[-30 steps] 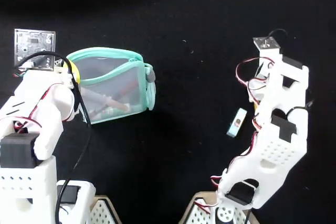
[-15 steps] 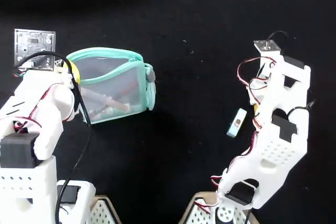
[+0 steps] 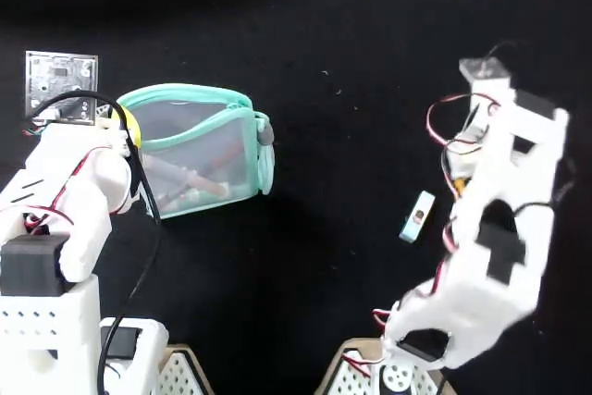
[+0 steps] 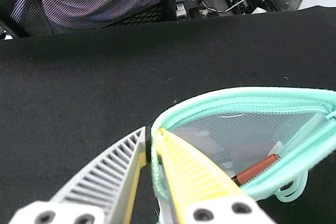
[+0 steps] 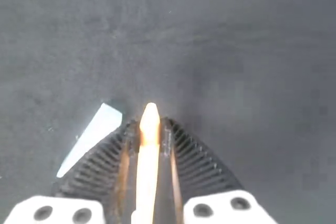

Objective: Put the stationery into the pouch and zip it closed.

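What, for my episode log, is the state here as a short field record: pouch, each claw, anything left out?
pouch: mint pouch, unzipped, lying on the black table
inside pouch: pens
left claw: shut on the pouch's rim at one end
right claw: shut on an orange-tipped stick, above bare table
left out: small pale blue block on the table beside the right arm
zip: not yet closed
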Robot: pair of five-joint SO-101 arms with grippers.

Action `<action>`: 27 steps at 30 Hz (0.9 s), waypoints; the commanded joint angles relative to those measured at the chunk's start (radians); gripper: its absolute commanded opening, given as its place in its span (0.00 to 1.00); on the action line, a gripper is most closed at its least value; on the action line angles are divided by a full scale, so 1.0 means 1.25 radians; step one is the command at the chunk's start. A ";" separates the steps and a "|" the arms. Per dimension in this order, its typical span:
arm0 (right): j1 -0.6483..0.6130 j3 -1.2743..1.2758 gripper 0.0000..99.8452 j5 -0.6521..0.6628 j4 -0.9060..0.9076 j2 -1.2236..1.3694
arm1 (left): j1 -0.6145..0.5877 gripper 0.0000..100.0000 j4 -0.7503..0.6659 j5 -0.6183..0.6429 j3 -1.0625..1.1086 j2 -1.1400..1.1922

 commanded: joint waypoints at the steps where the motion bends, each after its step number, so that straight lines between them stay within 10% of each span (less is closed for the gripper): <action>1: -0.026 0.020 0.01 0.001 0.041 -0.223 | 0.004 0.03 0.007 -0.010 0.126 0.026; 13: -0.315 0.161 0.01 -0.209 0.037 -0.792 | 0.004 0.03 0.007 -0.010 0.142 0.021; 27: -0.604 0.030 0.01 -0.435 -0.221 -0.882 | 0.004 0.03 0.007 -0.010 0.142 0.021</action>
